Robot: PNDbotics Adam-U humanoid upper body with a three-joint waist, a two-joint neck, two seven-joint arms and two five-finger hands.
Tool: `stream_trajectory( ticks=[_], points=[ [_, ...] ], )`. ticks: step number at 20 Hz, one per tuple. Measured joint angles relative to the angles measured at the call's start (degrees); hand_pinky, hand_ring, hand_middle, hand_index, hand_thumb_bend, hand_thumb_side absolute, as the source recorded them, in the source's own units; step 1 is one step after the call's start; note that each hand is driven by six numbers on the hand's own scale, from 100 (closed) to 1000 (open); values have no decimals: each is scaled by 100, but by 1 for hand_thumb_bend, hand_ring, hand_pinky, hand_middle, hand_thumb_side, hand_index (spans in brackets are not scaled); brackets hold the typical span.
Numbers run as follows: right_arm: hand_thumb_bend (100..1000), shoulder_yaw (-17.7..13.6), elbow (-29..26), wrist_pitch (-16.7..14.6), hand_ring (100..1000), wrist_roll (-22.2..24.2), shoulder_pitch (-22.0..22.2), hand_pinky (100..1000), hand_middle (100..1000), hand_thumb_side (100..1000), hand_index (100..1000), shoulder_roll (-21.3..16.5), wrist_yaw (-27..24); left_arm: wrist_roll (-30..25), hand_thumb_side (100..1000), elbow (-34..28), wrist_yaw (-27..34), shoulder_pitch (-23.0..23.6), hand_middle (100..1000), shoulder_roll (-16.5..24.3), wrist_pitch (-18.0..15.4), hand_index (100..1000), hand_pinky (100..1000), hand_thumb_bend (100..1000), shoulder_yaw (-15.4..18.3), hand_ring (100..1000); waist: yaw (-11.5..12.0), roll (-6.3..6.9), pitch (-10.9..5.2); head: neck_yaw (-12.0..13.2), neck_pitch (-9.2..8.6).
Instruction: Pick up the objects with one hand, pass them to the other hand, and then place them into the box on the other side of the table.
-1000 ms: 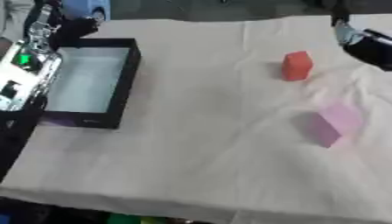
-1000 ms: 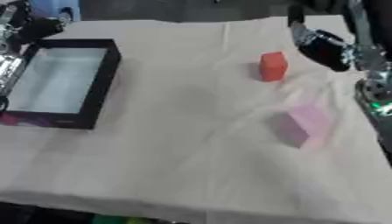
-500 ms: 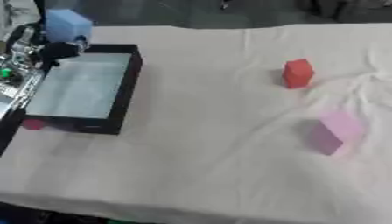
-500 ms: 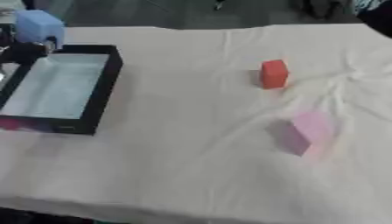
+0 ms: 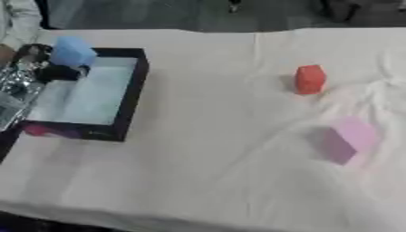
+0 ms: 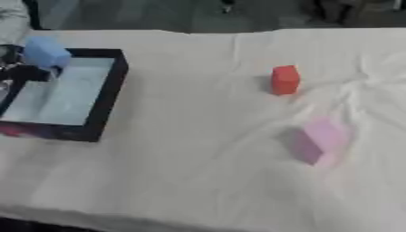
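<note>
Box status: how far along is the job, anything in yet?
Nothing done yet: the box shows only its pale floor. In hand: the left hand holds the blue block over the box's far left corner, not yet released. Left: the red block and the pink block lie on the cloth at the right.

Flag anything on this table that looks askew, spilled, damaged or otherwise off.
Nothing is spilled or broken. The white cloth is rumpled into creases around the pink block and red block. The left hand holds a blue block over the black box's far corner.
</note>
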Motion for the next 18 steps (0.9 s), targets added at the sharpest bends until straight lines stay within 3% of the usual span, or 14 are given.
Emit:
stream_trajectory(
  ticks=[5, 9, 12, 13, 14, 18],
  points=[
    [333, -66, -1, 13, 865, 3, 0, 839, 777, 170, 887, -47, -53, -478, 193, 240, -646, -5, 829, 0, -63, 853, 885, 842, 20, 1000, -4, -1, 0, -1, -50],
    [334, -126, -2, 12, 862, -12, 2, 839, 775, 169, 886, -120, -126, -720, 208, 225, -1041, -5, 831, 0, -148, 847, 871, 764, 148, 1000, -2, -1, 0, -12, -52],
    [334, -139, -2, 5, 862, -17, 5, 839, 774, 172, 885, -151, -175, -708, 270, -57, -1141, 1, 826, -1, -211, 826, 843, 580, 303, 1000, 6, -17, 0, -41, -52],
    [329, -140, -4, -8, 860, -12, 6, 838, 773, 177, 884, -168, -190, -653, 321, -184, -1121, 10, 823, -6, -243, 814, 814, 435, 372, 1000, 13, -19, 0, -60, -52],
    [320, -141, -5, -28, 858, 2, 9, 837, 770, 188, 881, -171, -213, -554, 377, -351, -1059, 19, 812, -12, -286, 801, 776, 353, 450, 1000, 23, -19, 0, -76, -52],
    [228, -154, -10, -109, 854, 204, 56, 833, 758, 244, 875, -197, -440, 227, 615, -1181, -516, 124, 813, -178, -712, 776, 721, 315, 751, 1000, 41, -36, 19, -175, -52]
  ],
)
